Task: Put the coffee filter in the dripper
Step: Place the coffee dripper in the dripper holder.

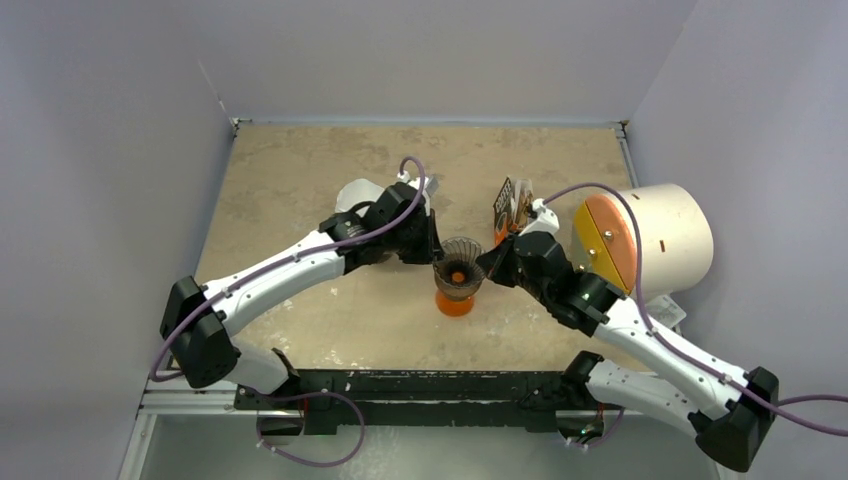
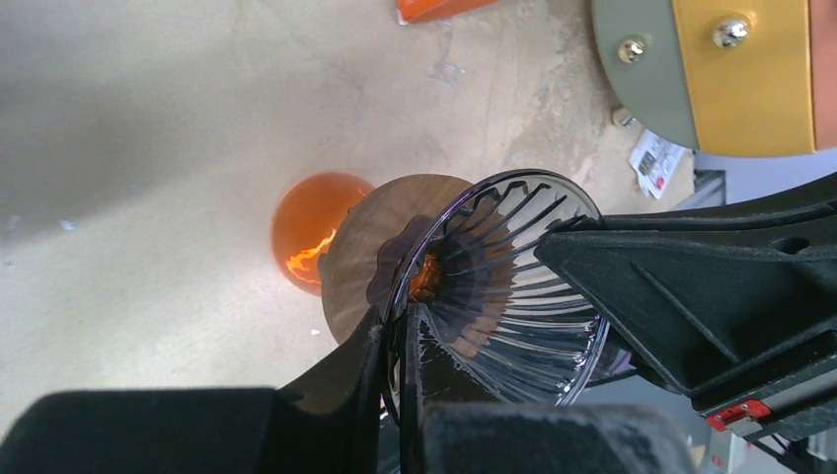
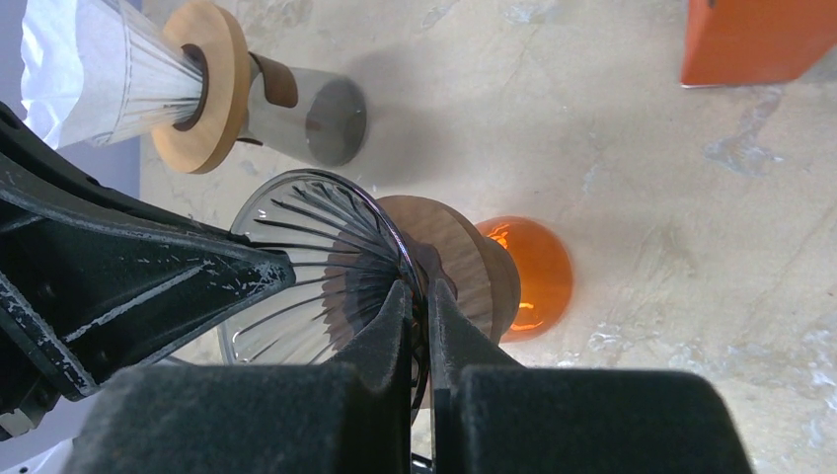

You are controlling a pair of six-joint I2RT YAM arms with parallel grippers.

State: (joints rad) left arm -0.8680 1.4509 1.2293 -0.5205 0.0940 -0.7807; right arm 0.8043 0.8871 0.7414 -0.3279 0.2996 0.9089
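Note:
The clear ribbed glass dripper (image 1: 459,258) with a wooden collar sits on an orange glass base (image 1: 456,303) at the table's middle. My left gripper (image 1: 436,250) is shut on its left rim, one finger inside and one outside, as the left wrist view (image 2: 400,316) shows on the dripper (image 2: 513,286). My right gripper (image 1: 488,262) is shut on the right rim; it also shows in the right wrist view (image 3: 419,291) on the dripper (image 3: 296,237). The dripper holds no filter. A white paper coffee filter (image 3: 89,59) (image 1: 357,192) sits in a second wood-collared holder (image 3: 202,84), partly hidden behind my left arm.
A large cream cylinder (image 1: 665,240) with an orange-yellow lid (image 2: 740,69) lies at the right. An orange packet (image 1: 508,212) stands behind the dripper; it also shows in the right wrist view (image 3: 755,39). A printed paper scrap (image 2: 656,163) lies near the cylinder.

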